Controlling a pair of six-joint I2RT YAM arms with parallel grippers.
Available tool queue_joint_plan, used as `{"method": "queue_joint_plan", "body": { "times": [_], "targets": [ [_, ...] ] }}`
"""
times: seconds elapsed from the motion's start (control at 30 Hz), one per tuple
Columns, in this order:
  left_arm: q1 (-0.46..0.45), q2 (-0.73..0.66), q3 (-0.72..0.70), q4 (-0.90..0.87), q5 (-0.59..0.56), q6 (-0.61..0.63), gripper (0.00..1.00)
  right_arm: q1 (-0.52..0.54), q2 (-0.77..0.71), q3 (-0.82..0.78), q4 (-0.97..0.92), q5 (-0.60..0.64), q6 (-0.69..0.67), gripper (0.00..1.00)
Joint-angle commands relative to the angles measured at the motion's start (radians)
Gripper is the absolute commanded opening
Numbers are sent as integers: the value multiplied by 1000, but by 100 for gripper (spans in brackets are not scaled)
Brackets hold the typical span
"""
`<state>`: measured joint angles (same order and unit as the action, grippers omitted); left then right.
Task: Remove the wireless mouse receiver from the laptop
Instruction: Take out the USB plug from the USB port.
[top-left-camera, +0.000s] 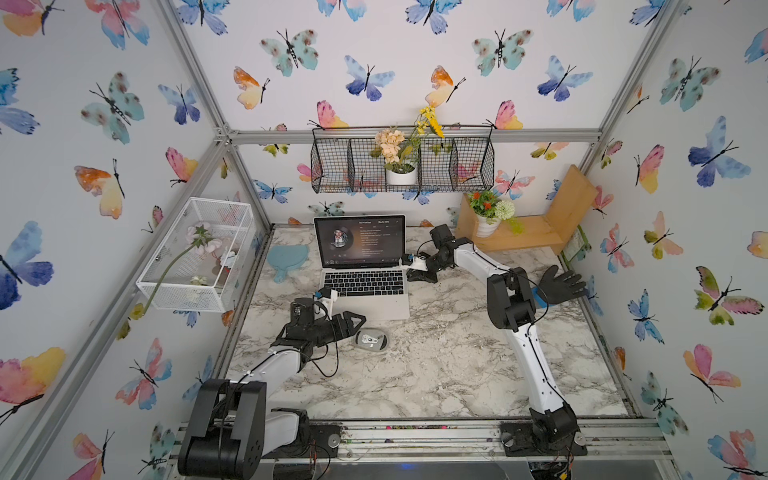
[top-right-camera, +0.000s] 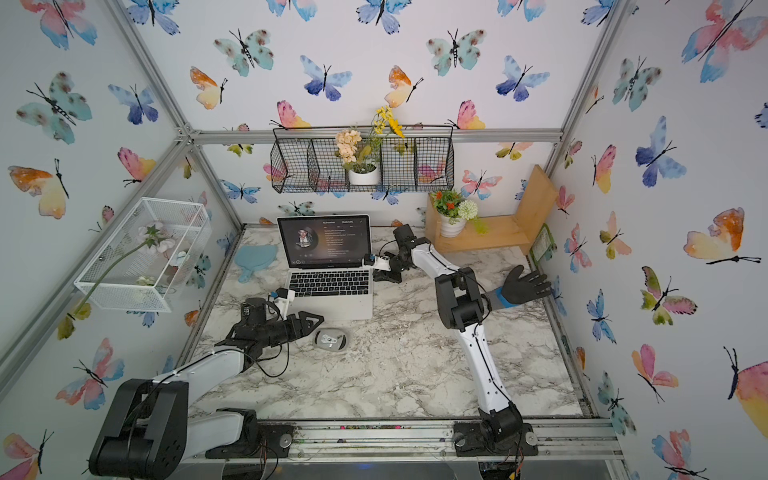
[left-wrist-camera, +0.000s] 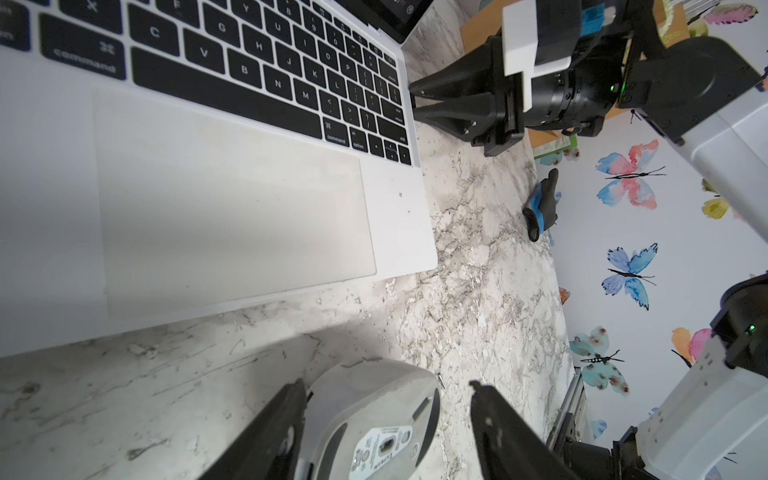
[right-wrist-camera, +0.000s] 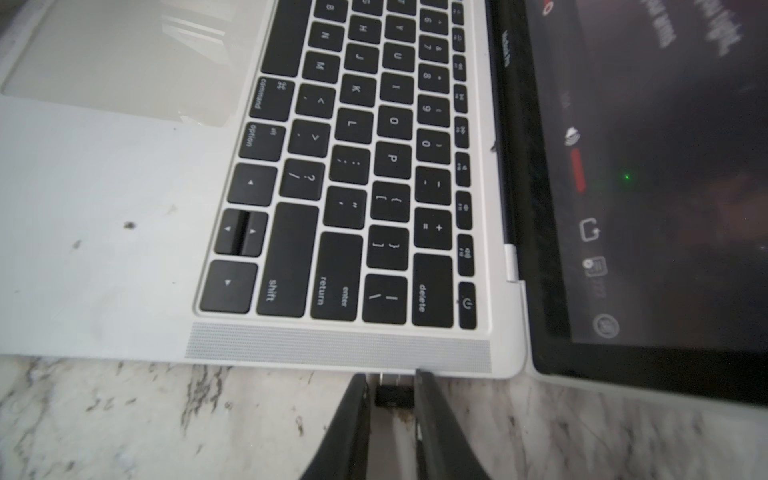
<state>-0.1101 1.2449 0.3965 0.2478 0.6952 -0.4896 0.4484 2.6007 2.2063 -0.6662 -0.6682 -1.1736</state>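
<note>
The silver laptop (top-left-camera: 365, 301) (top-right-camera: 332, 302) (left-wrist-camera: 228, 208) (right-wrist-camera: 104, 249) stands open at the back middle of the marble table. The wireless mouse receiver (right-wrist-camera: 394, 395), a tiny black stub, sticks out of the laptop's right edge with a sliver of its metal plug showing. My right gripper (right-wrist-camera: 390, 376) (top-left-camera: 409, 273) (top-right-camera: 376, 275) is at that edge, one finger close against each side of the receiver. It is too small to make out in the top views. My left gripper (left-wrist-camera: 386, 382) (top-left-camera: 360, 322) (top-right-camera: 320, 321) is open by the laptop's front left corner, over the grey mouse (top-left-camera: 371, 340) (top-right-camera: 330, 340) (left-wrist-camera: 374, 415).
The mouse lies belly-up in front of the laptop. A blue paddle-shaped mat (top-left-camera: 289, 259) lies left of the screen. A black glove hand (top-left-camera: 561, 286) lies at the right wall. A wooden shelf (top-left-camera: 536, 239) with a flowerpot (top-left-camera: 487, 226) stands back right. A white wire basket (top-left-camera: 195, 253) hangs left.
</note>
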Motion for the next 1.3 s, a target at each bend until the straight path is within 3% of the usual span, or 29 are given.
{"method": "queue_joint_plan", "body": {
  "times": [0.0,1.27],
  "targets": [
    [9,10,18,4,-12,19,68,-6,38,-29,-45,67,-12,18],
    [55,-35,-7,-13,-65,33,67,-45,-19,-83,-49,14,-20,15]
  ]
}}
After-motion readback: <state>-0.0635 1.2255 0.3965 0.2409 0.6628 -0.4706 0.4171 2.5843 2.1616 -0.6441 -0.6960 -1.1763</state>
